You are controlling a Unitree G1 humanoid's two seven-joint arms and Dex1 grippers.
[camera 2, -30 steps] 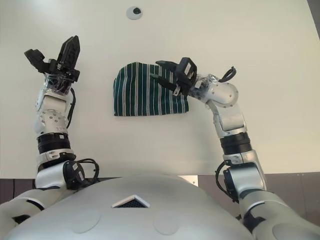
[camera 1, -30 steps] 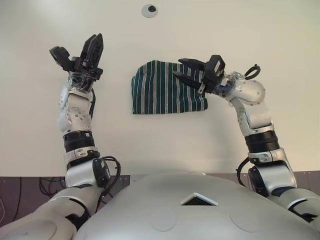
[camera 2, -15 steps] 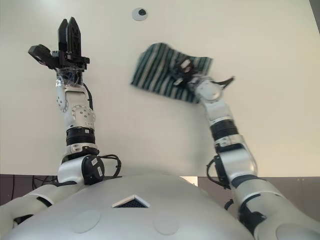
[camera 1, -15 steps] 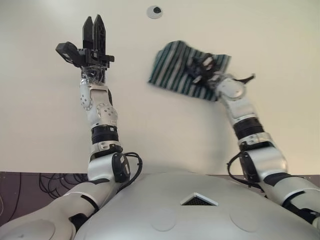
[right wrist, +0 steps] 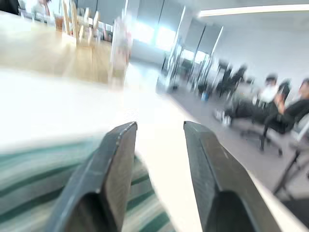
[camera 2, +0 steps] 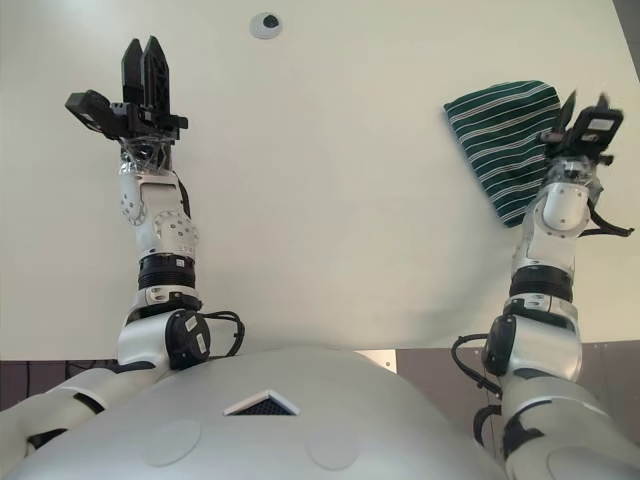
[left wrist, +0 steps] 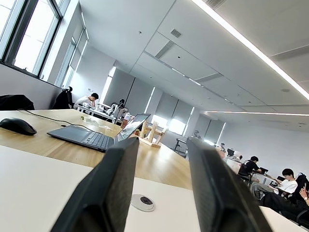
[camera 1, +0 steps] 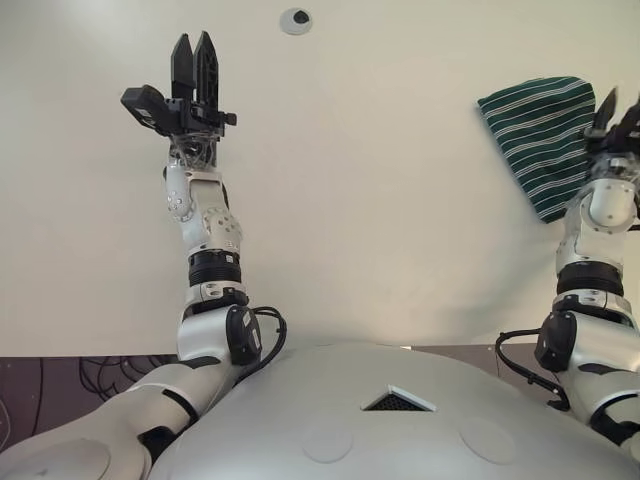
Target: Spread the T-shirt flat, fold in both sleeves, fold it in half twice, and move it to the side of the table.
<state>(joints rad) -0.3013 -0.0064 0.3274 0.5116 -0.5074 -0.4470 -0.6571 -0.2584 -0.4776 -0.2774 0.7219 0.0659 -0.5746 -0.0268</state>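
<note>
The T-shirt (camera 1: 535, 125), dark green with white stripes, lies folded into a small bundle at the table's right side. My right gripper (camera 2: 586, 103) is at the bundle's right edge, open, with nothing between its fingers. The right wrist view has striped cloth (right wrist: 29, 183) beneath that gripper (right wrist: 159, 126). Over the left part of the table (camera 1: 400, 220), far from the shirt, my left gripper (camera 1: 194, 40) is raised with its fingers pointing away from me. In the left wrist view the left gripper (left wrist: 161, 145) is open and holds nothing.
A round grommet (camera 1: 296, 19) is set into the white table at the far middle. The table's right edge (camera 2: 628, 40) runs close past the shirt. A wooden desk (left wrist: 159, 164) with a laptop stands beyond the table.
The folded shirt went from the table's middle to its right side with my right gripper, which is now open. My left arm rose and its fingers stayed as far apart.
</note>
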